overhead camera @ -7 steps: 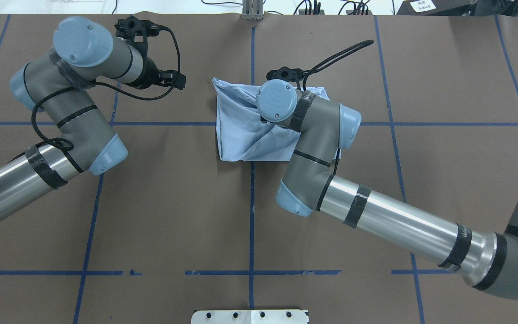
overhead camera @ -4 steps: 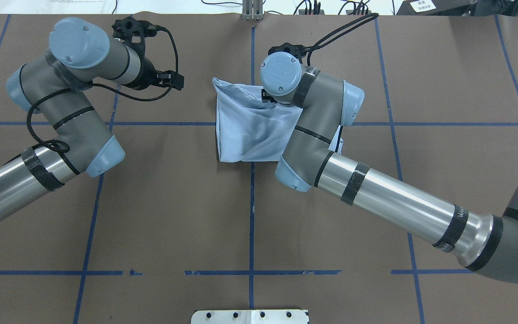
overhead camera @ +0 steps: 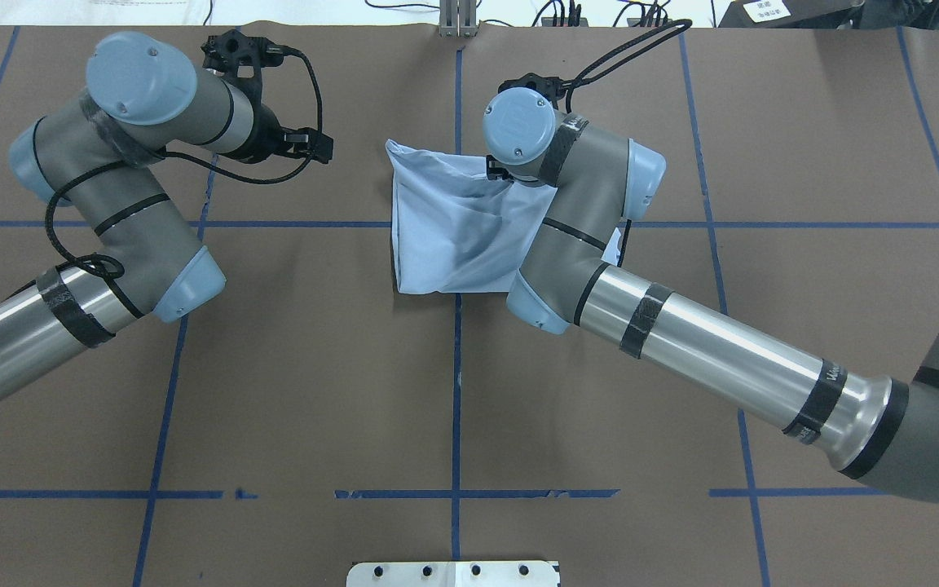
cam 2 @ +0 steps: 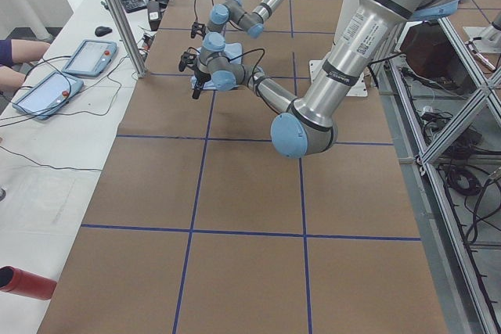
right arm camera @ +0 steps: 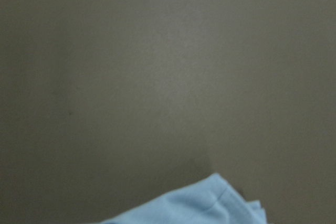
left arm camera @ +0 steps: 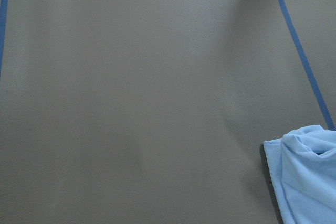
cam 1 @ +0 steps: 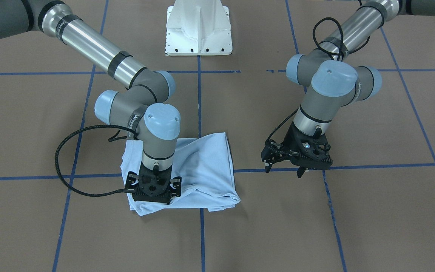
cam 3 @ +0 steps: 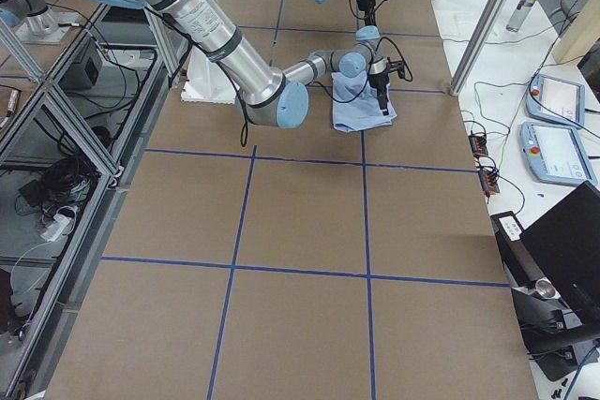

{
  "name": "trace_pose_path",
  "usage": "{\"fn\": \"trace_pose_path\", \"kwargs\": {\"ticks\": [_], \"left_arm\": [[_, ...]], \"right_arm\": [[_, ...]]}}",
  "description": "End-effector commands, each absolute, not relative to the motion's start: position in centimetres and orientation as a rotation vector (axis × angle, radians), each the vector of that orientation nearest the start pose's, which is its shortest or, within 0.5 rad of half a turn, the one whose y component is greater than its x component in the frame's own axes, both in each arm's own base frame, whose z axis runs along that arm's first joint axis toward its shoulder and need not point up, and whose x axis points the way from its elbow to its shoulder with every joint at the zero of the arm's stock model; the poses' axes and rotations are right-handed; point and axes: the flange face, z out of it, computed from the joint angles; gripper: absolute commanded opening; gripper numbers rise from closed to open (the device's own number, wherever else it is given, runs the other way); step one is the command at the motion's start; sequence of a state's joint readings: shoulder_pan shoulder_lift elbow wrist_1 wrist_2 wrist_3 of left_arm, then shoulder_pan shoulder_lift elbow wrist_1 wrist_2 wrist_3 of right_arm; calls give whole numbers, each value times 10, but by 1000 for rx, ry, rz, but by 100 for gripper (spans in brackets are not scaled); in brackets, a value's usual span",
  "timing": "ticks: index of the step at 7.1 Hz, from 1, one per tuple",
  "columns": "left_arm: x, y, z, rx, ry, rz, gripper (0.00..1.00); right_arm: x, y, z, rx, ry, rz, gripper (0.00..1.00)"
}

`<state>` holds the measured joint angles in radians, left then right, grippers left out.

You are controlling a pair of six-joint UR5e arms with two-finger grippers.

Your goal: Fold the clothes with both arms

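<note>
The pale blue T-shirt (overhead camera: 453, 236) lies folded into a rough square at the middle of the table; it also shows in the front view (cam 1: 206, 166). No print or collar shows. My right gripper (cam 1: 153, 192) points straight down on the shirt's far edge, on the side away from my base, and is wide open; its fingertips are hidden. From overhead, only a black part of the right gripper (overhead camera: 494, 171) shows under the wrist. A corner of the shirt (right arm camera: 199, 203) shows in the right wrist view. My left gripper (cam 1: 283, 170) hovers open and empty beside the shirt, apart from it.
The white pedestal base (cam 1: 198, 30) stands at the table's near edge. Blue tape lines (overhead camera: 456, 367) cross the brown table cover. A side bench with tablets (cam 2: 78, 56) runs past the far edge. The left wrist view shows the shirt's edge (left arm camera: 304, 171) and bare cover.
My right arm has moved away from my base, to the shirt's far edge, and the cloth lies much as before. The left arm has hardly moved.
</note>
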<state>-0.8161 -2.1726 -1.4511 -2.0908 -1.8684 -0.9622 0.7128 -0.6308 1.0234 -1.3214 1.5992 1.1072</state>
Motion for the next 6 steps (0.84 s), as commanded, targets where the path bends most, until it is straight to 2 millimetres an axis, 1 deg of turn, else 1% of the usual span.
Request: {"fn": "trace_pose_path", "kwargs": {"ticks": [1,2,3,4,5,6], "left_arm": [[416,-594,292,452,939,-38,100],[407,-584,292,459,946,-32,100],[390,-566,296,463,946,-20,100],[370,-556,298,448,927,8,100],[341,-565,295,487,863,80,100],[296,-579,308,503,780,132,100]], "right_arm": [[-491,-699,276,289,-603,217,100],[-452,-703,274,256,-662,179,100],[-400,-696,287,223,-703,108,100],[-348,-688,295,224,-681,42,100],[-279,-689,311,217,-668,-24,100],[-206,-684,348,205,-689,-98,100]]}}
